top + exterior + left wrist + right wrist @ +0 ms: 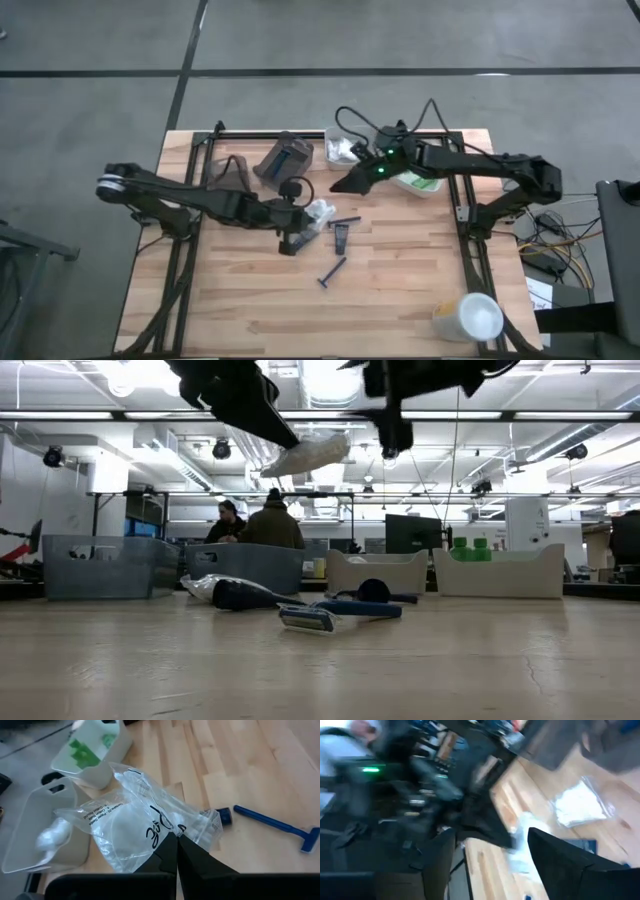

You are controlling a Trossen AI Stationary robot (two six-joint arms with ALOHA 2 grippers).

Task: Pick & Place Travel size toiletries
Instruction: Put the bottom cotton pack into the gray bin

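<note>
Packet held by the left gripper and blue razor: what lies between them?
High view: a dark tube, just off the line; otherwise bare table.

The near half of the counter is lying open, with only the cup sitting at its near right corner. Mid-counter, the razor, a dark tube and a stick are lying close together, cluttering the way. The left gripper is hanging just beside them, raised with a packet pinched in its jaws. At the far edge, the grey tray and white trays are standing in a row, and the right gripper is hovering in front of them.
</note>
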